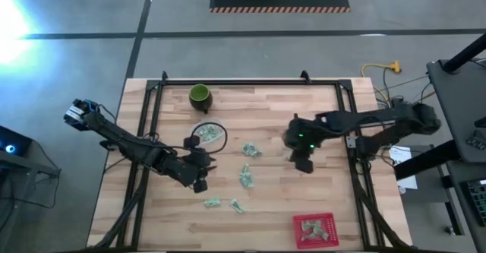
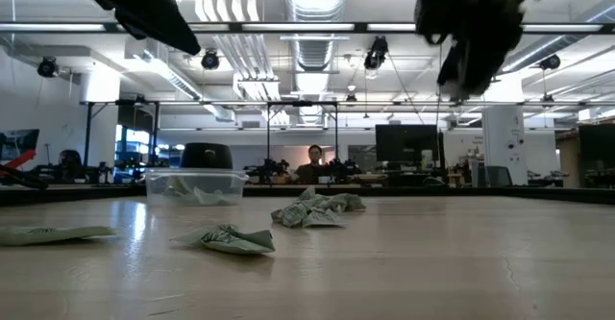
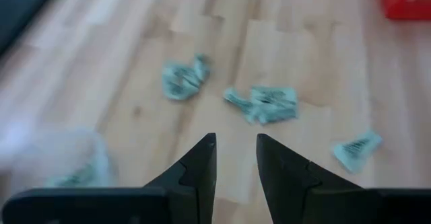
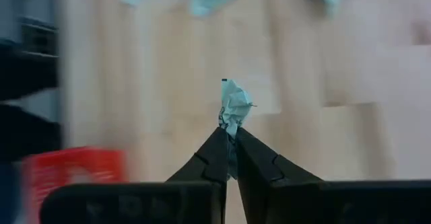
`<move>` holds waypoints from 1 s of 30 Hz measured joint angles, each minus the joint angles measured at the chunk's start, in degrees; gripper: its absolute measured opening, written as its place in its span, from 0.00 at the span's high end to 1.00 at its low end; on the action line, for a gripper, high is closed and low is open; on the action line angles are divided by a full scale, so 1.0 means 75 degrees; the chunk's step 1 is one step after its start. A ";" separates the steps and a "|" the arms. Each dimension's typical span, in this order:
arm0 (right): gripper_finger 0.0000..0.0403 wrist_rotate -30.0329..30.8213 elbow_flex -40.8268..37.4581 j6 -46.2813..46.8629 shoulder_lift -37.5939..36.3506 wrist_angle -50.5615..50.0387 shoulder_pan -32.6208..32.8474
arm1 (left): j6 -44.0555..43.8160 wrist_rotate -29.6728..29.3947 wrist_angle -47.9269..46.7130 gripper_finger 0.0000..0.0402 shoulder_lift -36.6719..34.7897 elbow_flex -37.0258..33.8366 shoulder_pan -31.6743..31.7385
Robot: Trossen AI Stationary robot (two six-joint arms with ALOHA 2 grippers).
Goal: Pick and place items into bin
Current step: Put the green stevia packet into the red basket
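The right gripper (image 4: 230, 140) pinches a packet (image 4: 234, 106) by its edge. It may slip before reaching the red bin (image 1: 314, 229). The left gripper (image 3: 234, 153) stands partly spread.

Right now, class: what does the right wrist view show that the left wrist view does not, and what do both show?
Only the right wrist view shows the right gripper shut on a packet, held above the table. Only the left wrist view shows the left gripper open and empty, with a clear dish holding packets at the frame's edge. Both show the wooden table, loose packets lying on it, and the red bin.
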 joint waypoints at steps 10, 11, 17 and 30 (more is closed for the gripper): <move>0.97 -0.0399 -0.0005 0.2057 -0.1540 0.0105 0.2035 | 0.0263 -0.0709 0.0400 0.78 0.0000 0.0000 0.0233; 0.97 -0.0387 -0.0005 0.2277 -0.1586 0.0127 0.2275 | 0.0263 -0.0741 0.0408 0.78 -0.0002 0.0000 0.0254; 0.97 0.0195 -0.0011 0.3690 -0.1554 0.0197 0.3723 | 0.0260 -0.0959 0.0745 0.78 -0.0002 0.0000 0.0356; 0.97 0.1405 -0.0017 0.5345 0.0094 0.1359 0.6068 | 0.0260 -0.1109 0.1339 0.78 0.0691 0.0000 0.0456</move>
